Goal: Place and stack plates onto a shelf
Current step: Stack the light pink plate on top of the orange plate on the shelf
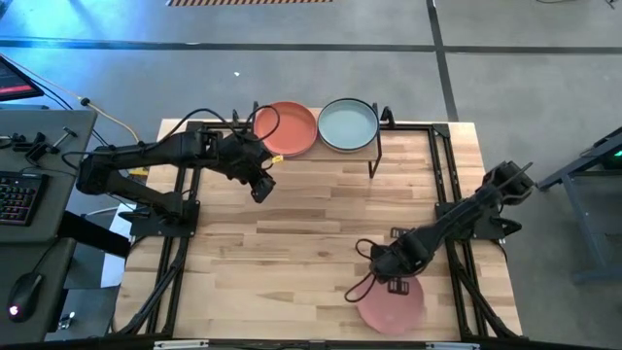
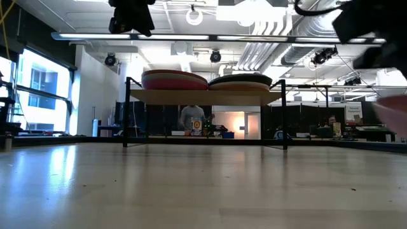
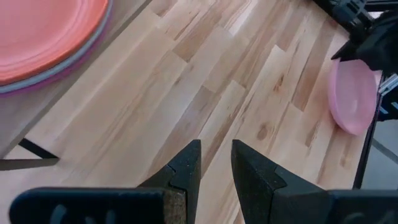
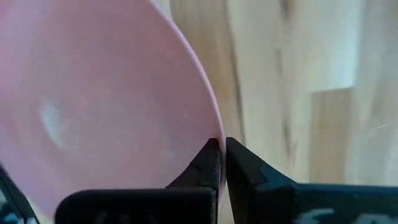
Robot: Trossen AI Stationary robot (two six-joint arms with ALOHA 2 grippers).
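Pink plate (image 4: 93,106) is pinched at its rim by the right claw (image 1: 397,275) near the tabletop's (image 1: 292,253) front edge, ready for carrying to the shelf (image 2: 203,97), while the left claw (image 3: 216,163) hovers slightly parted beside the stacks.

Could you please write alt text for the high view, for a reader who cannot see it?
The right gripper pinches the rim of a pink plate at the table's near edge. The left gripper hovers beside the shelf, which holds an orange-topped stack and a grey-green-topped stack.
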